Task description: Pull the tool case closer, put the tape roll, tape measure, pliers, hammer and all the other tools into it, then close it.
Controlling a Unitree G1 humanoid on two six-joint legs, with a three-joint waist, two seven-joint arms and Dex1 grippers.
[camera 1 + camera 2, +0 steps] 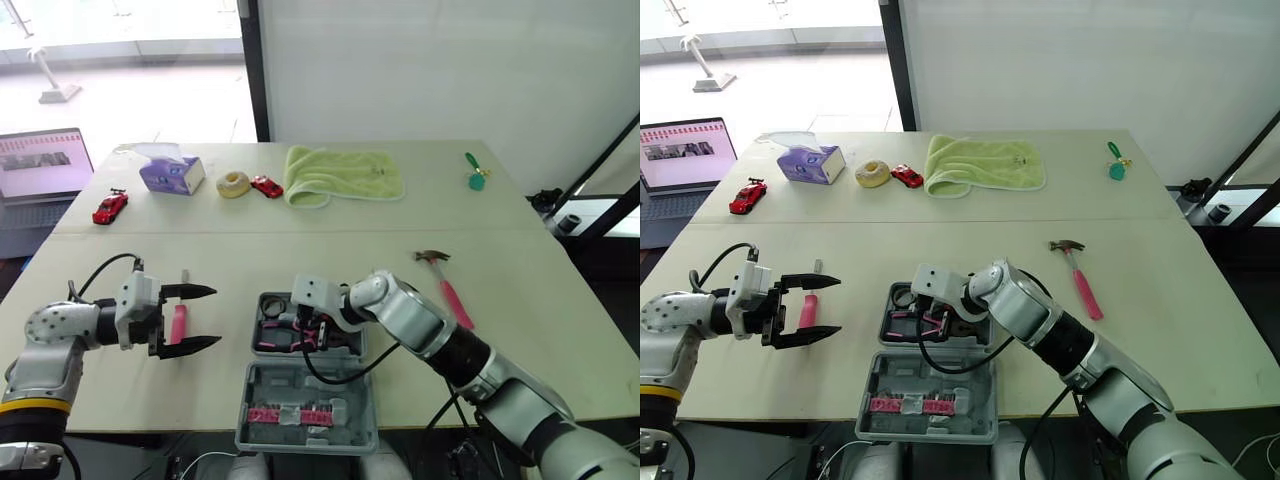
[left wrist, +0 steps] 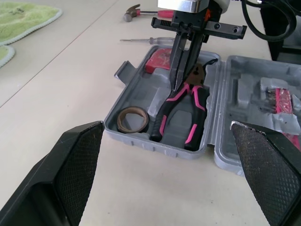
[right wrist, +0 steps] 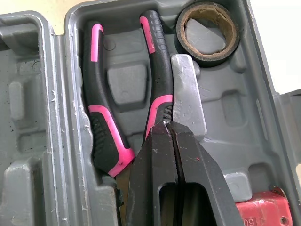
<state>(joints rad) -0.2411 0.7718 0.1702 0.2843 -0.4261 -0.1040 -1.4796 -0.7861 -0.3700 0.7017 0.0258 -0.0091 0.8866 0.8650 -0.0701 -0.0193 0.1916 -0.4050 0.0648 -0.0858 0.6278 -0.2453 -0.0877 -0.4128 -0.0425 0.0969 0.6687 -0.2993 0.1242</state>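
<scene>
A pale tabletop [image 1: 400, 230] stands before a white wall and a bright window. The open tool case [image 2: 155, 147] sits at its front edge, holding the pliers [image 3: 101, 117] and the tape roll [image 3: 208, 29]. The hammer [image 1: 447, 282] lies toward the right edge. The right gripper's [image 3: 164, 125] jaws are together over the pliers and hide their head. The left gripper's [image 1: 212, 316] jaws stand wide apart.

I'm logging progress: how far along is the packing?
Done: the case sits open near the robot with tape roll, pliers and tape measure inside. Under way: the shut right hand is down at the pliers; the open left hand hovers by a pink screwdriver on the table. Left: that screwdriver, a clear-handled one right of the case, the hammer out to the right, then closing the lid.
</scene>
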